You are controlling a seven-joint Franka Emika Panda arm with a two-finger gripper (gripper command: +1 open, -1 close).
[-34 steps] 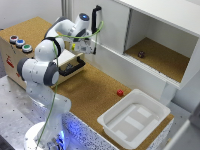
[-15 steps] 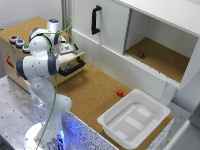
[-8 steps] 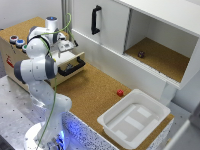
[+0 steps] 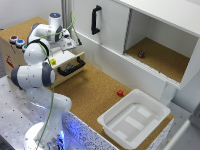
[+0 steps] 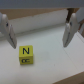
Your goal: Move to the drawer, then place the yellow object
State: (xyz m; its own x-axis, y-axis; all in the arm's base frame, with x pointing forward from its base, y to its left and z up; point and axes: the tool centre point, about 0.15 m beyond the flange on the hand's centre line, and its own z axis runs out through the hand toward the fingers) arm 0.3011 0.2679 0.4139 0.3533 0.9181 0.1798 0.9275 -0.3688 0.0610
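Note:
The pale wooden drawer [image 4: 64, 60] stands pulled out of the cork-topped box, with its black bar handle [image 4: 71, 68] facing front. The yellow object [image 4: 52, 61] is a tiny yellow block lying on the drawer floor. In the wrist view the yellow object [image 5: 26, 54] shows a black "N" and lies free on the pale floor. My gripper [image 4: 69, 44] hovers over the back of the drawer. In the wrist view the gripper [image 5: 38, 44] is open and empty, and the block sits just beside one fingertip [image 5: 10, 42].
A small red ball [image 4: 120, 92] lies on the cork floor. A white plastic tub [image 4: 134, 120] stands at the front right. A white cabinet door with a black handle [image 4: 95, 20] stands behind. A small dark object [image 4: 141, 54] sits in the open compartment. Small round buttons sit on the box top.
The arm has swung toward the exterior view's left, from mid-table to above the open drawer. It has kept moving over the last second.

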